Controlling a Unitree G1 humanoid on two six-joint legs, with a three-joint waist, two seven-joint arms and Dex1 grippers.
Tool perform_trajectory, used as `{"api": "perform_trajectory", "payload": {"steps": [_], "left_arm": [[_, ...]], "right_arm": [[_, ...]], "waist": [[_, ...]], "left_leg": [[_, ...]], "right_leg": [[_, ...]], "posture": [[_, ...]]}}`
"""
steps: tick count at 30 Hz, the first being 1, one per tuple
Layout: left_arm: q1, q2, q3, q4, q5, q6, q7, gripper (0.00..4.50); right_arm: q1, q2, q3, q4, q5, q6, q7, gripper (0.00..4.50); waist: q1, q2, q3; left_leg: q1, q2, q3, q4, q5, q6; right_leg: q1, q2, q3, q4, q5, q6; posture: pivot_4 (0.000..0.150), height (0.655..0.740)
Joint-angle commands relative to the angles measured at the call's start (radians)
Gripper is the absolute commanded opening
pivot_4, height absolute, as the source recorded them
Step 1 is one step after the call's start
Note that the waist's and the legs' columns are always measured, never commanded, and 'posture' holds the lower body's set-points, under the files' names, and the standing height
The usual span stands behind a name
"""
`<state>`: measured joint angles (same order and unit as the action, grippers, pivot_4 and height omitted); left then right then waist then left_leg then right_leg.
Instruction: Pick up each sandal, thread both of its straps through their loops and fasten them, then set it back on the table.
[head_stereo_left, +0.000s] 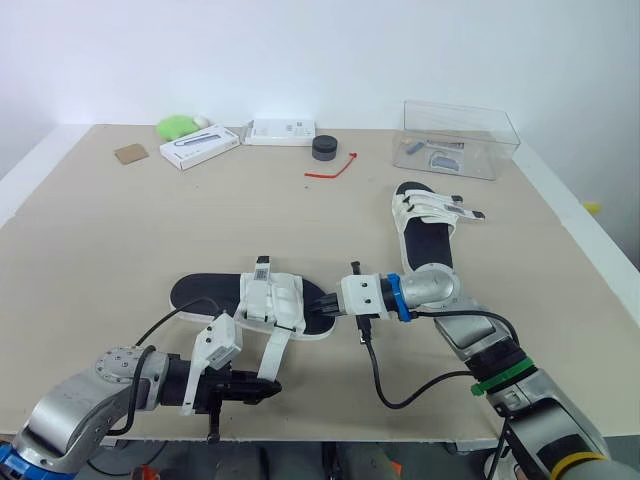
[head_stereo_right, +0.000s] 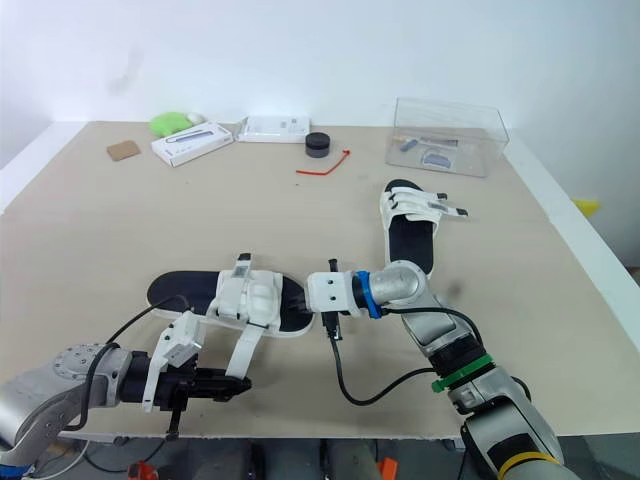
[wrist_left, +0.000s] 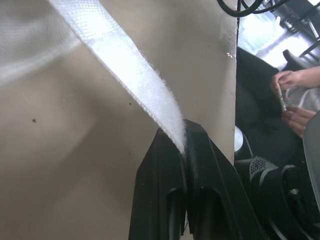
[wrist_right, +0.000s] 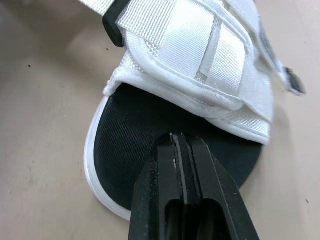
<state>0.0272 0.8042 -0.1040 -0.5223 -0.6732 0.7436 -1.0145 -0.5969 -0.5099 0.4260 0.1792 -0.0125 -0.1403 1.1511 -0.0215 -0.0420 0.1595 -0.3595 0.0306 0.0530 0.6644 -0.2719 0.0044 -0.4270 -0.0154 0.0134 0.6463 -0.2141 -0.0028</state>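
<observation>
Left claw (wrist_left: 184, 131), pinching the white fabric strap (wrist_left: 125, 65), should pull it taut while the closed right claw (wrist_right: 180, 138) steadies the black-soled white sandal (head_stereo_left: 268, 300).

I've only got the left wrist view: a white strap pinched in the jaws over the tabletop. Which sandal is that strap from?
Observer: The near sandal, lying sideways by the front edge of the table. The left gripper holds its strap out toward that edge.
Operator: Where's the right gripper?
Observer: The right gripper, jaws shut, rests its tips on that sandal's black footbed at its right end.
Operator: And the other sandal?
Observer: The second sandal lies farther back on the right, in front of the clear box, with no gripper touching it.
</observation>
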Motion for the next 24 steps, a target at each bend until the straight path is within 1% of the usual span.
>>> {"api": "perform_trajectory", "payload": {"steps": [1, 2, 3, 5, 6, 8, 11, 12, 13, 16, 19, 21, 24], "left_arm": [[-0.029, 0.026, -0.006, -0.019, 0.039, -0.037, -0.015, 0.02], [-0.039, 0.031, -0.012, -0.02, 0.063, -0.062, -0.018, 0.29], [-0.046, 0.038, -0.022, -0.022, 0.092, -0.094, -0.026, 0.47], [-0.059, 0.086, -0.06, -0.025, 0.217, -0.233, -0.063, 1.09], [-0.062, 0.124, -0.075, -0.022, 0.3, -0.34, -0.09, 1.29], [-0.065, 0.181, -0.072, -0.019, 0.395, -0.491, -0.132, 2.16], [-0.063, 0.235, -0.036, -0.013, 0.448, -0.633, -0.173, 3.22], [-0.067, 0.245, -0.029, -0.005, 0.465, -0.674, -0.179, 3.33], [-0.075, 0.252, -0.024, 0.008, 0.491, -0.723, -0.18, 3.88], [-0.159, 0.236, -0.021, 0.084, 0.614, -0.983, -0.147, 3.88], [-0.277, 0.173, -0.046, 0.142, 0.687, -1.19, -0.101, 3.88], [-0.322, 0.148, -0.067, 0.19, 0.73, -1.293, -0.086, 3.88], [-0.349, 0.123, -0.117, 0.258, 0.769, -1.374, -0.087, 3.88]], "right_arm": [[0.02, -0.019, 0.034, 0.074, -0.059, 0.025, 0.016, 0.0], [0.018, -0.018, 0.034, 0.078, -0.059, 0.024, 0.017, 0.0], [0.015, -0.017, 0.034, 0.081, -0.06, 0.022, 0.018, 0.0], [0.011, -0.015, 0.034, 0.085, -0.06, 0.022, 0.018, 0.0], [0.01, -0.015, 0.034, 0.086, -0.059, 0.021, 0.018, 0.0], [0.009, -0.018, 0.033, 0.089, -0.059, 0.019, 0.018, 0.0], [0.01, -0.021, 0.032, 0.094, -0.06, 0.014, 0.02, 0.0], [0.01, -0.022, 0.031, 0.098, -0.06, 0.012, 0.021, 0.0], [0.01, -0.022, 0.031, 0.101, -0.06, 0.009, 0.021, 0.0], [0.008, -0.009, 0.039, 0.109, -0.068, 0.009, 0.015, 0.0], [0.006, 0.002, 0.043, 0.11, -0.068, 0.011, 0.013, 0.0], [0.002, 0.004, 0.042, 0.116, -0.068, 0.008, 0.013, 0.0], [-0.006, 0.005, 0.043, 0.129, -0.071, 0.002, 0.013, 0.0]], "waist": [[0.0, 0.0, 0.0], [0.0, 0.0, 0.0], [0.0, 0.0, 0.0], [0.0, 0.0, 0.0], [0.0, 0.001, 0.0], [0.001, 0.0, 0.001], [0.001, 0.0, 0.001], [0.001, 0.0, 0.001], [0.001, 0.0, 0.001], [0.002, 0.0, 0.001], [0.003, 0.0, 0.0], [0.0, -0.001, 0.0], [-0.002, 0.0, 0.0]], "left_leg": [[0.0, 0.0, 0.0, -0.001, 0.0, 0.0], [0.0, 0.0, 0.0, -0.001, 0.0, 0.0], [0.0, 0.0, 0.0, -0.002, -0.001, 0.0], [0.001, 0.0, 0.0, -0.002, 0.0, 0.0], [0.001, 0.0, 0.0, -0.002, 0.0, 0.0], [0.002, 0.0, 0.0, -0.002, 0.0, 0.0], [0.002, 0.0, 0.001, -0.002, 0.0, 0.0], [0.002, 0.0, 0.001, -0.002, 0.0, 0.0], [0.002, 0.0, 0.001, -0.002, 0.0, 0.0], [0.002, 0.0, 0.002, -0.002, 0.0, 0.0], [0.002, 0.0, 0.002, -0.002, 0.0, 0.001], [0.002, 0.0, 0.003, -0.002, 0.001, 0.002], [0.002, 0.001, 0.009, -0.005, 0.001, 0.002]], "right_leg": [[0.0, 0.0, 0.0, 0.0, -0.001, -0.001], [0.0, 0.0, 0.0, 0.0, -0.001, -0.001], [0.0, 0.001, 0.0, 0.0, -0.001, -0.001], [0.0, 0.0, 0.0, 0.0, -0.001, -0.001], [0.0, 0.0, 0.0, 0.0, -0.001, -0.001], [0.0, 0.0, 0.0, 0.0, -0.001, -0.002], [0.0, -0.002, 0.0, 0.0, -0.001, -0.002], [0.0, -0.002, 0.0, 0.0, -0.001, -0.002], [0.0, -0.002, 0.0, 0.0, -0.001, -0.002], [0.0, -0.002, 0.0, 0.0, -0.001, -0.002], [0.001, -0.002, -0.001, 0.0, 0.0, -0.002], [0.001, -0.003, -0.001, 0.0, 0.001, -0.002], [0.001, -0.002, 0.003, 0.0, 0.001, -0.002]], "posture": [[0.15, 0.74], [0.15, 0.74], [0.15, 0.74], [0.15, 0.74], [0.15, 0.74], [0.15, 0.74], [0.15, 0.74], [0.15, 0.74], [0.15, 0.74], [0.15, 0.74], [0.15, 0.74], [0.15, 0.74], [0.15, 0.74]]}}
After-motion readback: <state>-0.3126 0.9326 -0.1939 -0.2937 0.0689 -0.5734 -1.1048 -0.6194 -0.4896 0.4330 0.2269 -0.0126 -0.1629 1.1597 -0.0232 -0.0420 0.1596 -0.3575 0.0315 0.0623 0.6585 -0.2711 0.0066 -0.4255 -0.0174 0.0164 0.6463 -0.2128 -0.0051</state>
